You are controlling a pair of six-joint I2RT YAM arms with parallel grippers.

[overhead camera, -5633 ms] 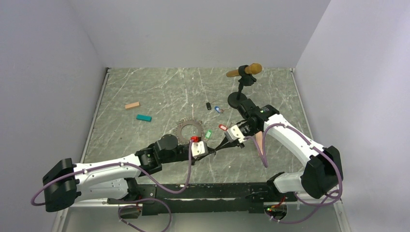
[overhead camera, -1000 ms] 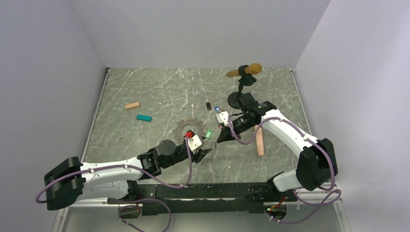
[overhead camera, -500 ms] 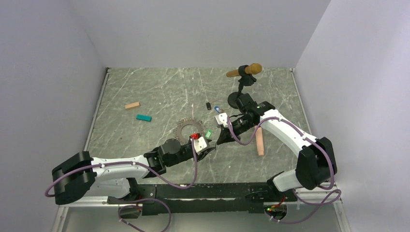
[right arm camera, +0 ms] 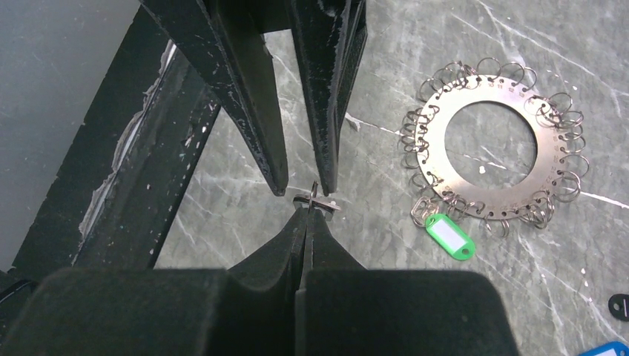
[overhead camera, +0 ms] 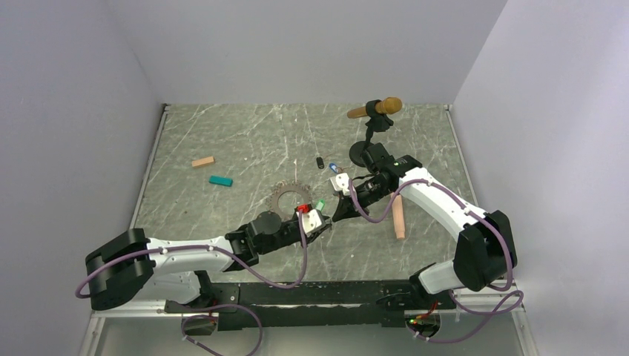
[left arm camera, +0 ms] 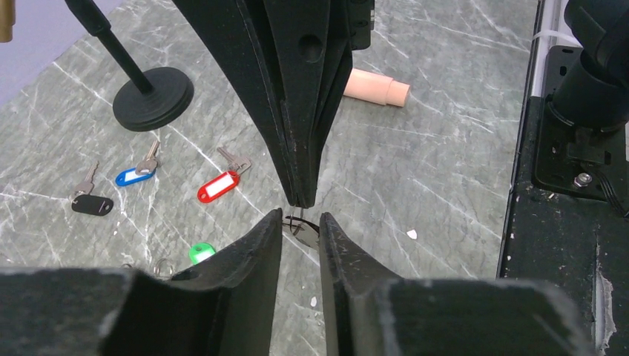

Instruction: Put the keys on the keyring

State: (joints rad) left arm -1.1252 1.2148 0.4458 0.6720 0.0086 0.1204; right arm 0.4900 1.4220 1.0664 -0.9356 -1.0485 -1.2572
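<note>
Steel keyring [right arm camera: 434, 148] lies flat, near and left of my left fingers [left arm camera: 252, 252], with the green key [right arm camera: 449, 236] at its rim. The small ring [left arm camera: 303, 225] is light, springy and slippery; best pinched on its flat sides. My left fingers stand slightly apart around it, contact unclear. My right fingers [right arm camera: 285, 245] are closed, pinching it.

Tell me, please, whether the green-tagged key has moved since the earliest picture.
No. The green-tagged key still lies just off the right rim of the keyring, as it did then.
</note>
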